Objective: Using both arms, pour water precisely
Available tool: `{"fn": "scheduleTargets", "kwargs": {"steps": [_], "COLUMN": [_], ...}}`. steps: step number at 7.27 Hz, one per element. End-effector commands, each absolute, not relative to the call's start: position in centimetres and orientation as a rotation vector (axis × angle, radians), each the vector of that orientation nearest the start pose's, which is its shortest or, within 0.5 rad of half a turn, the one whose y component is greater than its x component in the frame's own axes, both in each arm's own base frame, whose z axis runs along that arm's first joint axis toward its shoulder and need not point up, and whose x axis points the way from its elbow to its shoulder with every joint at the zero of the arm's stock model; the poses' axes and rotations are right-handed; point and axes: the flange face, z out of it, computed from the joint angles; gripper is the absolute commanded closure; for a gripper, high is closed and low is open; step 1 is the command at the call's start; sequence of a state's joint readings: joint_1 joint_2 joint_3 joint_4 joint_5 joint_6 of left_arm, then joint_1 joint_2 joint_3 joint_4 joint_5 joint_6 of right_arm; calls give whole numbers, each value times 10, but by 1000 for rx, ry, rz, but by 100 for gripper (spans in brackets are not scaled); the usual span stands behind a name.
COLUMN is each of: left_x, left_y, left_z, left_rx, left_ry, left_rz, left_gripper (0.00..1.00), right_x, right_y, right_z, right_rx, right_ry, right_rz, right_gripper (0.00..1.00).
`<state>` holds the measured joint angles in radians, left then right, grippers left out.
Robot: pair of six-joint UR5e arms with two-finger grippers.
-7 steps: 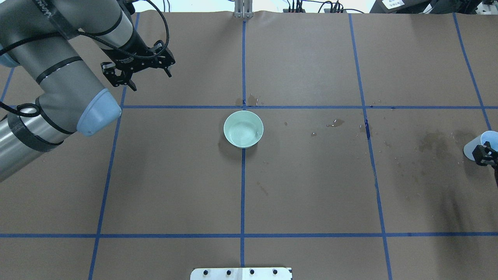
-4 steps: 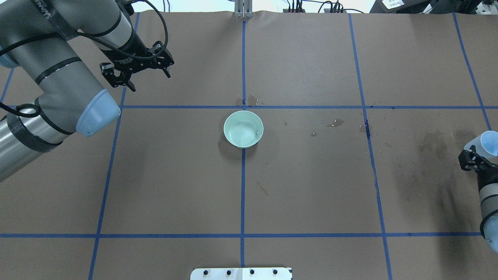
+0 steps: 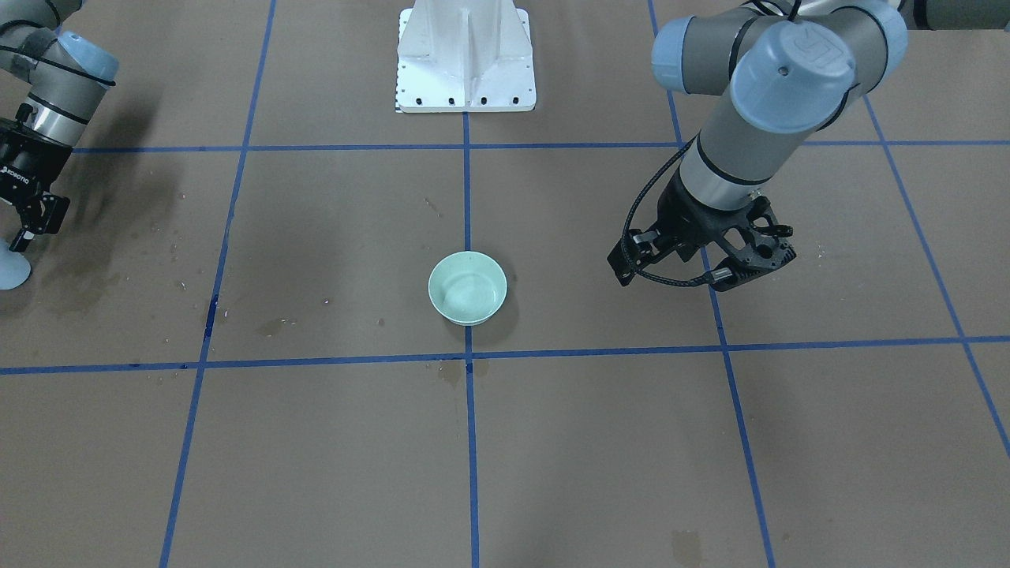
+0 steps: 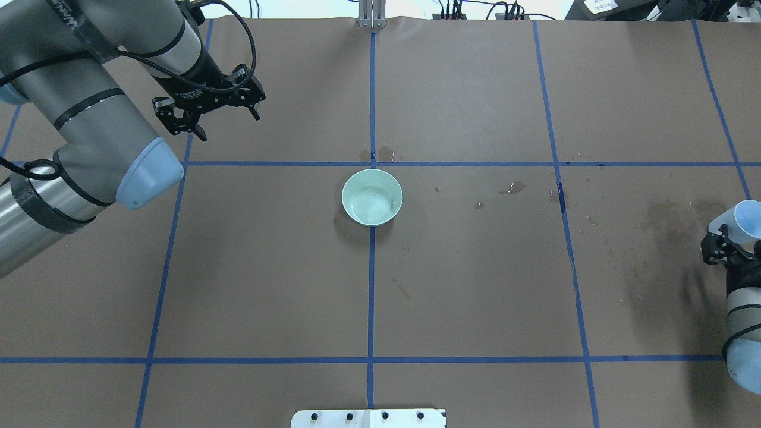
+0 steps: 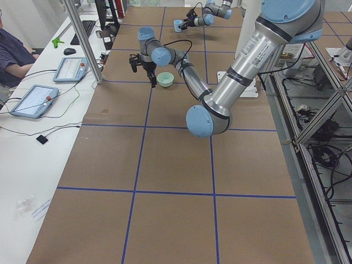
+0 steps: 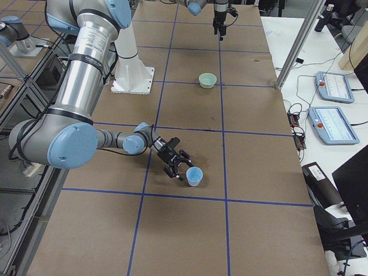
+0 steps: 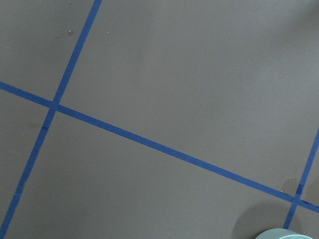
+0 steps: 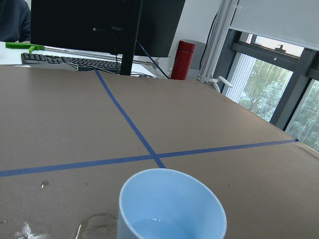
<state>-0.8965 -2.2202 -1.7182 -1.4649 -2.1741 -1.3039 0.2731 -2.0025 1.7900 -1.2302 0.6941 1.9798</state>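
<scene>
Cup (image 6: 194,176) stands upright just ahead of the right gripper (image 6: 183,170), whose fingers are spread and empty. Left gripper (image 4: 229,122), likewise spread and empty, hangs well apart, beyond the bowl (image 4: 372,197).

I'm seeing a brown tabletop (image 4: 475,285) gridded with blue tape (image 4: 371,285), a pale green bowl (image 4: 372,197) at frame centre, a light-blue cup (image 4: 746,220) at the right edge, and water (image 8: 94,223) beaded just beside it.
</scene>
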Motion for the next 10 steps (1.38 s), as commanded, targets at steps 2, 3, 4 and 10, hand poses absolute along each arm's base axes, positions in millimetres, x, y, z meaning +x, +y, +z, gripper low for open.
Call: {"fn": "scheduleTargets", "kwargs": {"steps": [2, 3, 4, 10], "left_x": [353, 354, 354, 354], "left_y": [-563, -562, -562, -562], "left_z": [228, 229, 230, 235], "left_rx": [-120, -122, -123, -127], "left_ry": [872, 871, 870, 863], "left_rz": [-383, -383, -382, -387], "left_gripper": [0, 0, 0, 0], "right_x": [-254, -254, -254, -259], "right_y": [-291, -291, -291, -294], "right_z": [702, 704, 705, 704], "right_rx": [918, 921, 921, 950], "right_ry": [-163, -159, -156, -156], "right_rz": [694, 692, 690, 683], "right_gripper": [1, 1, 1, 1]}}
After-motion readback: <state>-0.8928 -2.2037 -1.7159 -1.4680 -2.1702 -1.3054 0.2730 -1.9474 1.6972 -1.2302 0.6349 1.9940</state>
